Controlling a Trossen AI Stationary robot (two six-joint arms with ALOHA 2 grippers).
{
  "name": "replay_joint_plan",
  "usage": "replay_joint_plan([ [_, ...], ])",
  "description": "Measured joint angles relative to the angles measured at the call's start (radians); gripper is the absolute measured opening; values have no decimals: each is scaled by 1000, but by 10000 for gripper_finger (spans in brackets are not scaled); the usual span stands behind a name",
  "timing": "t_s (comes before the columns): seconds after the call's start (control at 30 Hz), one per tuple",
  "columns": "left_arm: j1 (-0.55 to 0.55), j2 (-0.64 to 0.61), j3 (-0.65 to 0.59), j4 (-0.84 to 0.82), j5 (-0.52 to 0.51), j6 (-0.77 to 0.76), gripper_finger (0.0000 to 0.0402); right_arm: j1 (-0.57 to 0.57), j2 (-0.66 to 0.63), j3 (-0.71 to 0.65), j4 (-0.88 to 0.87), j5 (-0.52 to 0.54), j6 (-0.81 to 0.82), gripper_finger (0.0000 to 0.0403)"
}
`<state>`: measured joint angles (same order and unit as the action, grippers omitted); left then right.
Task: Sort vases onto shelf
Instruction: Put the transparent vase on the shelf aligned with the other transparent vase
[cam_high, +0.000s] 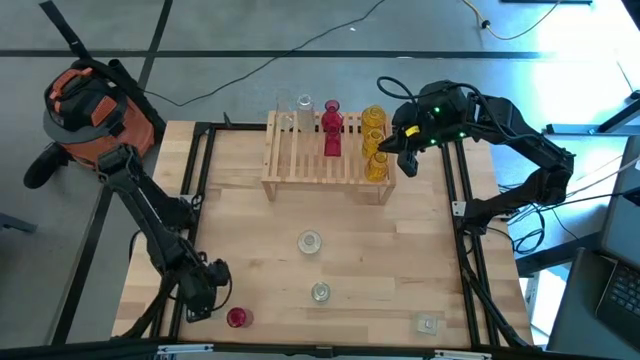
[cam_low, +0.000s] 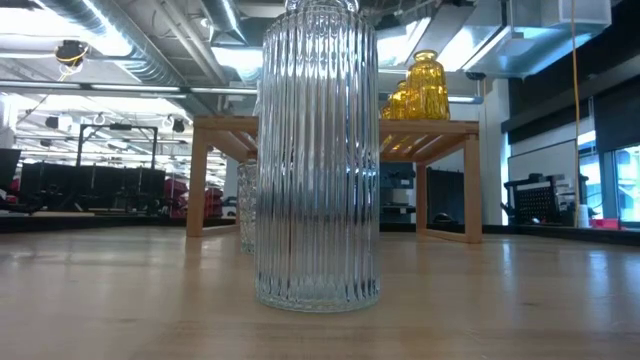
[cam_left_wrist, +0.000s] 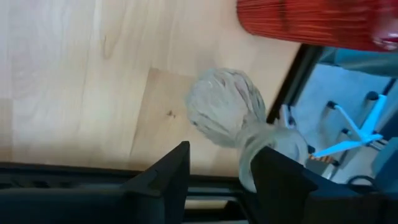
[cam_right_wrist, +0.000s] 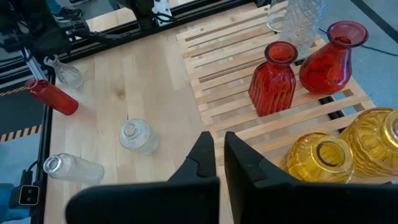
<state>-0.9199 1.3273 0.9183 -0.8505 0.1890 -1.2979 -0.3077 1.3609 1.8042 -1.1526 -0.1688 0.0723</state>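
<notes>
The light-wood shelf stands at the table's far middle. On it stand two clear vases, two red vases and yellow vases. My right gripper is shut and empty just above the shelf's right end, beside the yellow vases. My left gripper is open at the near left corner, over a small round-bodied clear vase that stands on the table. A red vase stands close beside it. My left gripper comes at the round clear vase from above. The vase's neck stands right at one finger, not in the middle of the gap. I cannot tell whether the finger touches it.
Three clear vases stand on the tabletop: one at the middle, one nearer, which fills the low view, and one at the near left. Black frame rails run along the table's sides.
</notes>
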Motion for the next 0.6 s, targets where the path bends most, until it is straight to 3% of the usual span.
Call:
replay_joint_plan([
  [0.17,0,53,0,15,0,1,125,0,0,0,0,0,0,0],
  [0.37,6,46,1,-13,-15,-9,21,0,0,0,0,0,1,0],
  [0.6,153,-90,27,-184,16,18,20,0,0,0,0,0,5,0],
])
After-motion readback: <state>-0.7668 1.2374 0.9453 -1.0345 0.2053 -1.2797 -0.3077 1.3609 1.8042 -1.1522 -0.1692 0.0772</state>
